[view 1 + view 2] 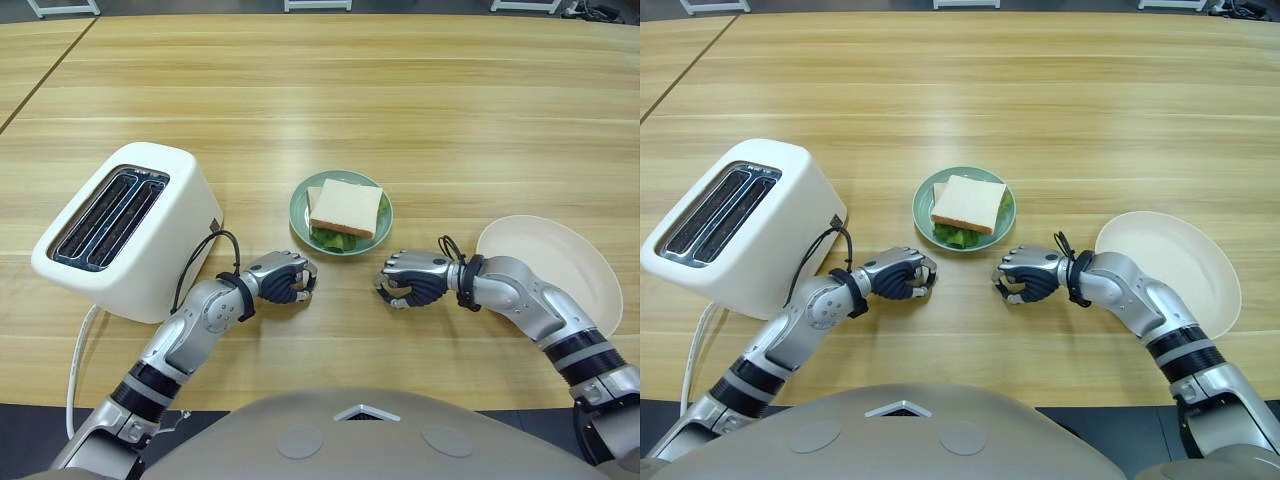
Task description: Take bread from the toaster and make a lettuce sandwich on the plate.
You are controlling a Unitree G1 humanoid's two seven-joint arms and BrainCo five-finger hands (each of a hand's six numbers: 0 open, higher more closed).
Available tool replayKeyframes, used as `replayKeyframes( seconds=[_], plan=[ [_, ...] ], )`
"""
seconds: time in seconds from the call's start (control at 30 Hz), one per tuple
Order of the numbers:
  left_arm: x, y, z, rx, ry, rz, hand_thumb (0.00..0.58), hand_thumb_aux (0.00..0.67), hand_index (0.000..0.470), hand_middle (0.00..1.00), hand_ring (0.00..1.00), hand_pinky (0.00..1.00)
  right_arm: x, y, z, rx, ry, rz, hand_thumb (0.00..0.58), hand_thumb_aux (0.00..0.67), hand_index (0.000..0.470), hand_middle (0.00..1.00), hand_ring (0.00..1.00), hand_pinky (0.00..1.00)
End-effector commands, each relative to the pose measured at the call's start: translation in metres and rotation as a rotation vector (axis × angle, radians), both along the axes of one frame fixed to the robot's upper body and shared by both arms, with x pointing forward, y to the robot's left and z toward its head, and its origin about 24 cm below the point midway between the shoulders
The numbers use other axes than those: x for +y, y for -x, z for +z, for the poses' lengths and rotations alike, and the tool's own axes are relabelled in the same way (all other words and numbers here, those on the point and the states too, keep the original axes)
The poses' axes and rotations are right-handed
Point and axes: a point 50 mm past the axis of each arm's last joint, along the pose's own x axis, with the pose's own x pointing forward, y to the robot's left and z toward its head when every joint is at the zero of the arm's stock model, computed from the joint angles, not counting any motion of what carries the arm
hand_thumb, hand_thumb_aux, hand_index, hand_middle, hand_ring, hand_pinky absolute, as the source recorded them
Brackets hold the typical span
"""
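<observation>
You see the sandwich (346,207) lying on the small green plate (296,215), in the middle of the wooden surface (400,100). Its top slice is pale and square, with a thin light-brown crust, and it sits a little turned on the plate. Under it some green lettuce (335,240) comes out at the near side, and a corner of the lower slice shows at the left.

The white toaster (150,255) stands to the left of the plate, well apart from it and set at an angle. Its two long slots (110,217) look dark from above. Its white cable (78,360) goes down over the near edge of the surface at the left.

Your left hand (283,277) is near the plate on the near-left side, with its fingers curled together and nothing in them. Your right hand (413,277) is on the near-right side, also curled together and holding nothing. The two hands face each other with a gap of wood between them, and neither touches the plate.

A white plate (560,265) sits at the right, and the right forearm passes just beside its near-left rim.

For moving, you have a wide stretch of wood beyond the plate, up to the far edge of the surface. The near edge runs just under both forearms. On the left the toaster stands close to the left forearm.
</observation>
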Motion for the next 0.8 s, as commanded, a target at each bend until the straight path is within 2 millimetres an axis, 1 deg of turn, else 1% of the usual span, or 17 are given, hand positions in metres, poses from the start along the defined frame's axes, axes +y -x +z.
replayKeyframes(
  seconds=[0.03, 0.13, 0.17, 0.5, 0.63, 0.7, 0.73, 0.77, 0.8],
  plan=[
    [0.0, 0.003, -0.028, 0.066, -0.116, 0.002, 0.58, 0.67, 0.47, 1.0, 1.0, 1.0, 0.005, 0.0, -0.03, 0.046, 0.098, -0.021, 0.58, 0.67, 0.47, 1.0, 1.0, 1.0],
    [0.001, -0.006, -0.032, 0.049, -0.146, 0.019, 0.58, 0.67, 0.47, 1.0, 1.0, 1.0, 0.012, -0.013, -0.04, 0.049, 0.117, -0.055, 0.58, 0.67, 0.47, 1.0, 1.0, 1.0],
    [0.002, -0.012, -0.032, 0.035, -0.154, 0.032, 0.58, 0.67, 0.47, 1.0, 1.0, 1.0, 0.015, -0.018, -0.041, 0.042, 0.109, -0.065, 0.58, 0.67, 0.47, 1.0, 1.0, 1.0],
    [0.008, -0.066, -0.024, -0.135, -0.179, 0.141, 0.58, 0.67, 0.47, 1.0, 1.0, 1.0, 0.043, -0.062, -0.041, -0.045, 0.045, -0.119, 0.58, 0.67, 0.47, 0.98, 0.98, 0.98],
    [0.012, -0.074, -0.026, -0.158, -0.167, 0.181, 0.58, 0.67, 0.47, 1.0, 1.0, 1.0, 0.052, -0.074, -0.04, -0.078, 0.03, -0.121, 0.58, 0.67, 0.47, 0.95, 0.95, 0.95],
    [0.013, -0.072, -0.026, -0.167, -0.156, 0.184, 0.58, 0.67, 0.47, 1.0, 1.0, 1.0, 0.054, -0.078, -0.036, -0.107, 0.003, -0.119, 0.58, 0.67, 0.47, 0.9, 0.9, 0.9],
    [0.012, -0.071, -0.025, -0.171, -0.15, 0.181, 0.58, 0.67, 0.47, 1.0, 1.0, 1.0, 0.055, -0.08, -0.032, -0.126, -0.019, -0.125, 0.577, 0.625, 0.439, 0.85, 0.85, 0.85],
    [0.011, -0.068, -0.022, -0.181, -0.142, 0.172, 0.564, 0.56, 0.393, 1.0, 1.0, 1.0, 0.054, -0.083, -0.025, -0.158, -0.053, -0.139, 0.559, 0.541, 0.38, 0.84, 0.84, 0.84],
    [0.009, -0.066, -0.018, -0.194, -0.128, 0.166, 0.54, 0.494, 0.347, 1.0, 1.0, 1.0, 0.052, -0.086, -0.017, -0.187, -0.085, -0.151, 0.535, 0.483, 0.339, 0.61, 0.61, 0.61]
  ],
)
